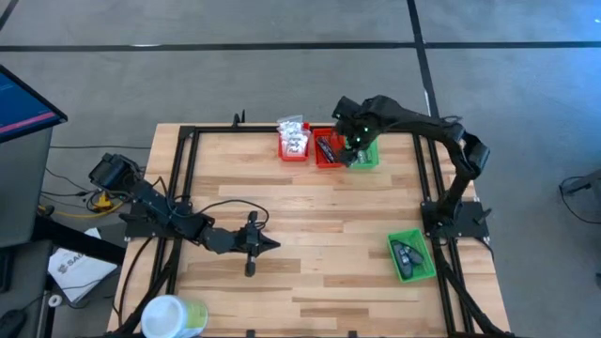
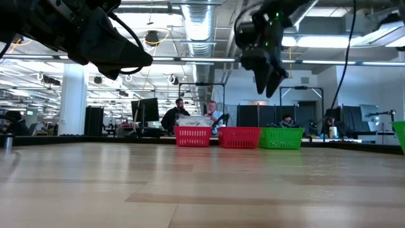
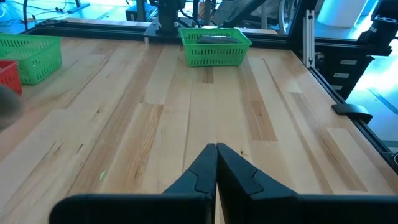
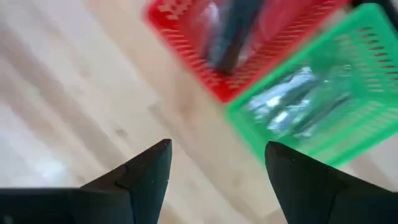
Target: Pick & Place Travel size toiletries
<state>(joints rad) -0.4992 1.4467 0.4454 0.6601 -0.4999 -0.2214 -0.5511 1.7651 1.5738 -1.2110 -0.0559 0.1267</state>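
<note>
The right hand [image 1: 357, 150] hangs above the far edge of the table [image 1: 310, 235], over the green bin [image 1: 364, 153] that ends a row of three bins. Its fingers [image 4: 146, 171] are spread wide and hold nothing. Just below and ahead of them, silvery sachets [image 4: 292, 99] lie inside that green bin, apart from the fingertips. Beside it, the middle red bin [image 1: 328, 150] holds dark sticks [image 1: 327, 147], and the next red bin [image 1: 294, 145] holds white crinkly packets [image 1: 295, 136]. A second green bin [image 1: 410, 255] sits near the right arm's base with dark ovals [image 1: 407, 253] in it. The left hand [image 1: 252, 237] rests low over the near-left table, clenched on nothing.
</note>
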